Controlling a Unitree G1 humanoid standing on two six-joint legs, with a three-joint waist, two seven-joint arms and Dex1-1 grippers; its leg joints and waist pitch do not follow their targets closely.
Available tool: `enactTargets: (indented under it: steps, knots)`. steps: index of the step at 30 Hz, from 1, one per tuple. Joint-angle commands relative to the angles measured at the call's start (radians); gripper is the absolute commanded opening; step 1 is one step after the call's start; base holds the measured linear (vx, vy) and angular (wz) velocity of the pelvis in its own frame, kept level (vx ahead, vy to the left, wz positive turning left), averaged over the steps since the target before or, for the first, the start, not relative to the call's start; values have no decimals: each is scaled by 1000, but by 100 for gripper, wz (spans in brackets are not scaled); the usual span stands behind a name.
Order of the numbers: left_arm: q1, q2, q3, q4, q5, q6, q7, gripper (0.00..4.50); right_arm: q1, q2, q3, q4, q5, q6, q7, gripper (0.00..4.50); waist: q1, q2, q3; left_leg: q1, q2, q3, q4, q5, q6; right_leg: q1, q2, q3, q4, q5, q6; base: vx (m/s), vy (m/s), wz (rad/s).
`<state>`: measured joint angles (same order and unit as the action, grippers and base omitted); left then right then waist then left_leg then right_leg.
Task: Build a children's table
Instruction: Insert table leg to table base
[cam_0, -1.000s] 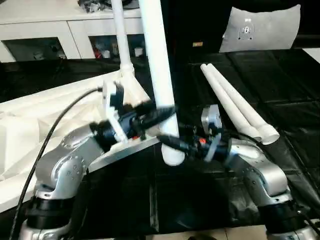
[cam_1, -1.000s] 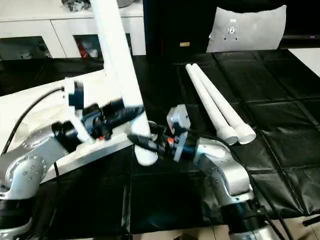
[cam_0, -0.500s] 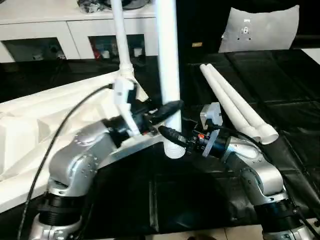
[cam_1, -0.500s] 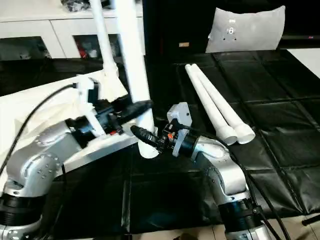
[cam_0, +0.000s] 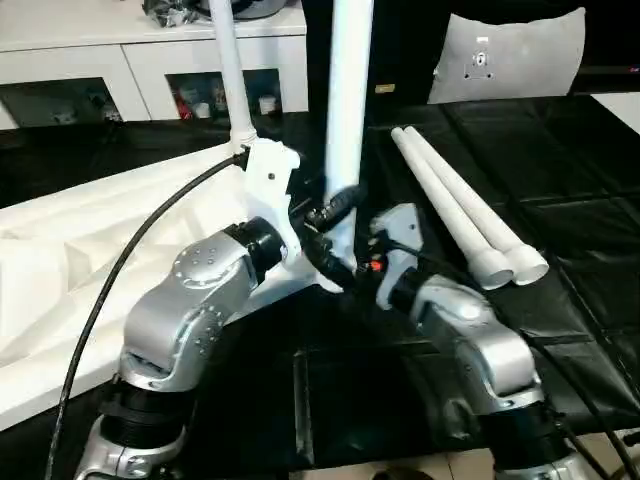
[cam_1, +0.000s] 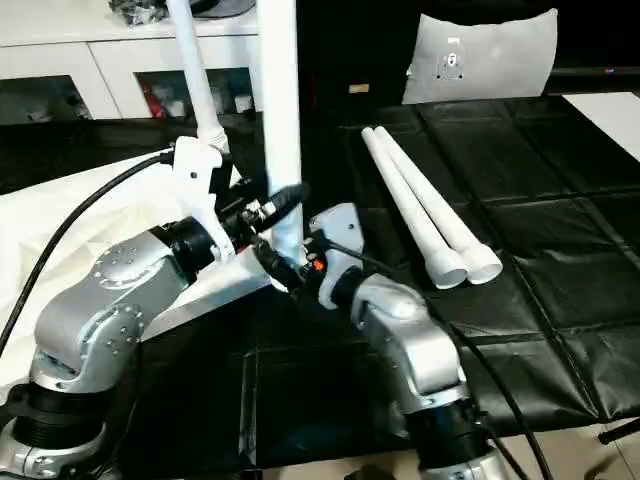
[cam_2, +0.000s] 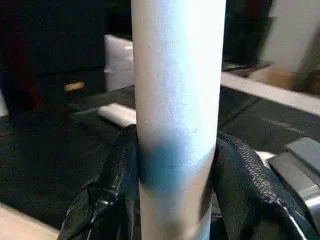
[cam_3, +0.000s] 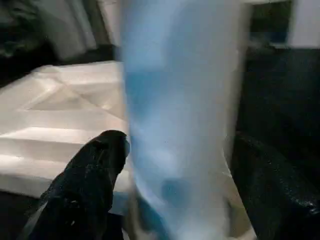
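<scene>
The white table top (cam_0: 60, 260) lies underside up on the left, with one white leg (cam_0: 230, 70) standing in its far corner socket. A second leg (cam_0: 348, 100) stands upright at the near corner. My left gripper (cam_0: 338, 203) is shut on it, its black fingers (cam_2: 245, 175) pressed to both sides of the tube (cam_2: 177, 100). Just below, my right gripper (cam_0: 335, 268) is open around the same leg (cam_3: 180, 125), a finger (cam_3: 95, 170) on each side. The leg's lower end is hidden behind the grippers. Two more legs (cam_0: 460, 210) lie side by side on the right.
The black-covered work table (cam_0: 570, 160) stretches to the right and front. A flat white rounded panel (cam_0: 510, 55) leans at the back right. White cabinets (cam_0: 150, 60) line the back left. A black cable (cam_0: 120, 290) runs over my left forearm.
The held leg has swung from a tilt to upright and shifted toward the table top's near corner. Both grippers moved in with it, but only the left is shut on it.
</scene>
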<state>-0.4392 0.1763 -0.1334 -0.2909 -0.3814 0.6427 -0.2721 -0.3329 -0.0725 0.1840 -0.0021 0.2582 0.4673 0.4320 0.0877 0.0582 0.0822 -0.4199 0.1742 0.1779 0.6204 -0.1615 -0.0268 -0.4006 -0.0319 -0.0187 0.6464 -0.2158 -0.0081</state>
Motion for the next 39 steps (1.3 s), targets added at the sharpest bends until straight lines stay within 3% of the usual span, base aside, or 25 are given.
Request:
enactTargets:
  steps: [1, 9, 15, 16, 23, 30, 34, 37, 39]
  knots:
    - [-16, -12, -11, -27, 31, 16, 38, 185, -26, 29, 5, -32, -12, 34, -50, 355, -2, -9, -81, 33, 45, -27, -69, -160, -17, 35, -88, 40, -84, -155, -152, 0, 0, 0]
    - [-18, -32, -17, -40, 70, 56, 101, 185, -65, 88, 7, 10, -59, -13, -131, 286, -3, -9, -80, 35, 47, -28, -74, -194, -47, 30, -86, 42, -85, -173, -119, 0, 0, 0]
    - [-22, -49, -7, -41, 82, 69, 120, 185, -72, 95, 27, 27, -81, -19, -133, 250, -3, -12, -81, 33, 45, -29, -73, -197, -47, 32, -89, 43, -86, -173, -118, 0, 0, 0]
    - [-23, -51, -7, -42, 83, 70, 123, 185, -73, 97, 27, 31, -80, -20, -135, 228, -3, -11, -81, 33, 45, -28, -73, -197, -46, 32, -89, 43, -87, -173, -118, 0, 0, 0]
    - [-30, -70, 4, -45, 76, 87, 137, 185, -85, 122, 9, 80, -69, 29, -155, 190, -4, -12, -82, 35, 46, -29, -74, -208, -49, 30, -88, 43, -87, -181, -116, 0, 0, 0]
    - [-33, -80, 8, -52, 78, 98, 140, 185, -107, 132, -13, 127, -88, 33, -194, 188, -4, -13, -83, 34, 46, -29, -75, -210, -53, 30, -88, 43, -87, -171, -117, 0, 0, 0]
    - [-34, -81, 13, -56, 80, 104, 138, 185, -110, 134, -45, 128, -54, 67, -185, 188, -4, -12, -83, 35, 45, -29, -74, -212, -53, 30, -88, 43, -87, -174, -113, 0, 0, 0]
    - [-35, -81, 15, -58, 81, 106, 137, 185, -110, 126, -50, 124, -57, 77, -188, 261, -3, -11, -83, 35, 46, -30, -76, -215, -59, 29, -88, 43, -87, -178, -110, 0, 0, 0]
    - [-36, -82, 15, -59, 80, 107, 136, 185, -111, 121, -46, 128, -73, 82, -199, 266, -2, -11, -84, 36, 46, -29, -75, -210, -62, 29, -88, 43, -87, -177, -111, 0, 0, 0]
